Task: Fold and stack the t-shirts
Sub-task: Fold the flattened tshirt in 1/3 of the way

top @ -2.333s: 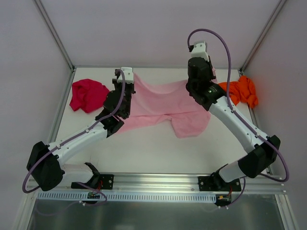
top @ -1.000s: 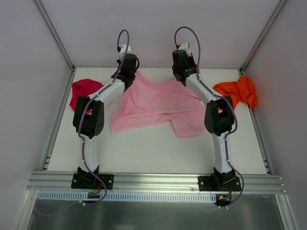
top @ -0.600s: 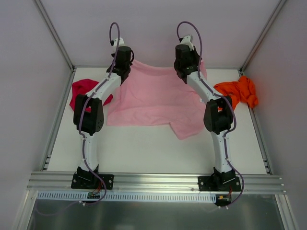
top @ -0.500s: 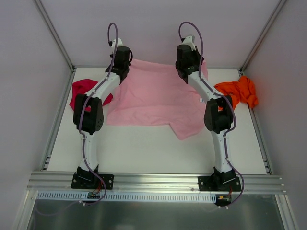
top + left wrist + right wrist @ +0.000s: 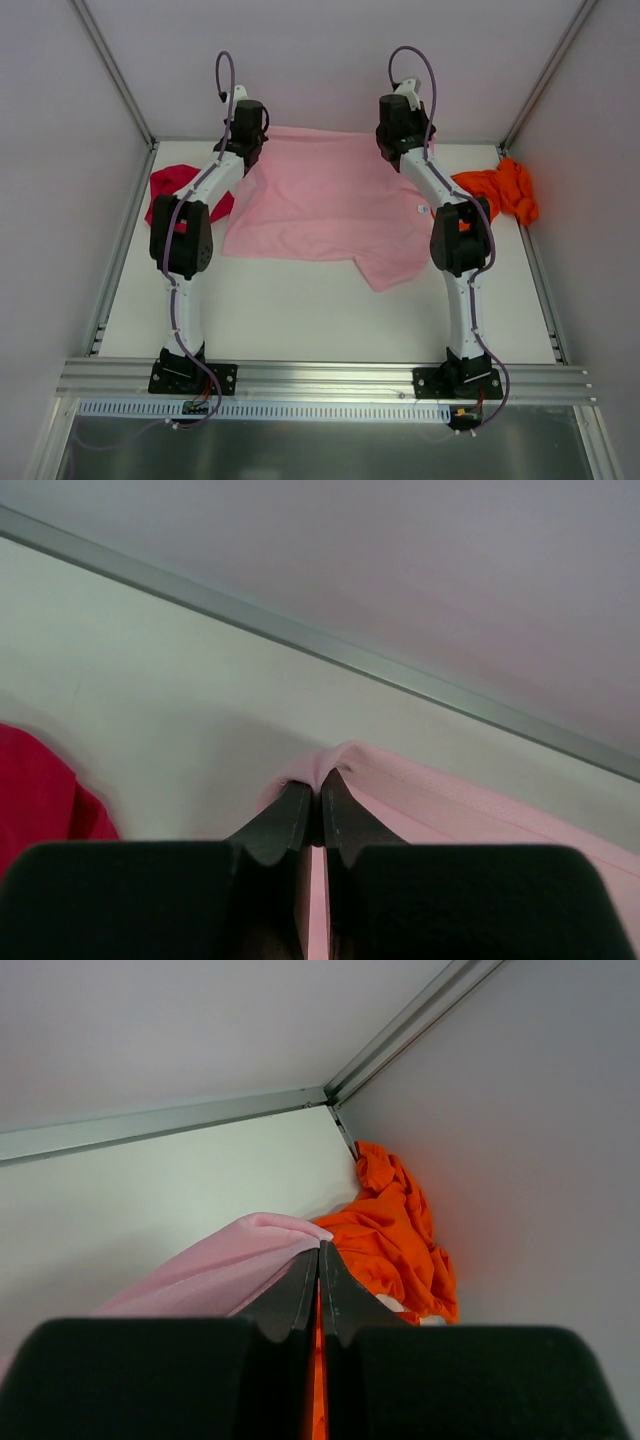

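Note:
A light pink t-shirt [image 5: 320,205] hangs stretched between my two grippers at the back of the table, its lower part resting on the surface. My left gripper [image 5: 320,785] is shut on the shirt's left top corner [image 5: 345,760]; seen from above, the left gripper [image 5: 248,132] is near the back wall. My right gripper [image 5: 319,1250] is shut on the right top corner [image 5: 270,1235]; from above, the right gripper [image 5: 393,128] is level with the left. A magenta-red t-shirt [image 5: 170,185] lies crumpled at the left. A bright orange t-shirt [image 5: 500,190] is bunched in the back right corner.
Grey walls and a metal frame rail [image 5: 320,140] close the table at the back and sides. Both arms reach far forward from their bases [image 5: 190,375]. A small white tag [image 5: 423,208] shows on the pink shirt near the right arm.
Both grippers have risen and moved apart toward the back wall, lifting the pink shirt's top edge and pulling it out flat and wide.

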`<state>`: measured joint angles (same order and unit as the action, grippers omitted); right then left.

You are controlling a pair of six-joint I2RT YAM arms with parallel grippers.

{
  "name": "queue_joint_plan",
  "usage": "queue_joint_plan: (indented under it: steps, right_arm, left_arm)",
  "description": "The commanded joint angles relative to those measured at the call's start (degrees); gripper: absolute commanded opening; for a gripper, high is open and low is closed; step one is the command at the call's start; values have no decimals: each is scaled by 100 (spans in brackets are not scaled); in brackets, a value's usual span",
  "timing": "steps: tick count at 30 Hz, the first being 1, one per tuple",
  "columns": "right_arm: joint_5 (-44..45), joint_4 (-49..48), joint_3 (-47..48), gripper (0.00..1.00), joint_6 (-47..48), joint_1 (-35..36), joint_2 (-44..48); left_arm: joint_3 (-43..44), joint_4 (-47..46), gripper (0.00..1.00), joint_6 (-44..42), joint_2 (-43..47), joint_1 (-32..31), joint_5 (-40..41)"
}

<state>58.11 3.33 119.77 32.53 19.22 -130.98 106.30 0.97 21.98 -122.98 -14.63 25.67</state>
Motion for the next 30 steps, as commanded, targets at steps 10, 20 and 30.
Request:
queue_joint_plan:
  steps: [10,20,30]
  right_arm:
    - [-387,1652,-743,1,-1636,108,1346]
    - [-1045,3419,-770,1,-2489,398,1637]
    - [-1487,4200,-894,1,-2576,416,2006]
  left_arm:
    - [-1515,-387,0,298,1205,13,-185]
    - [-2043,201,0,448,1672,-241,-343]
    - [-2105,693,0,280,1417,-382,-484]
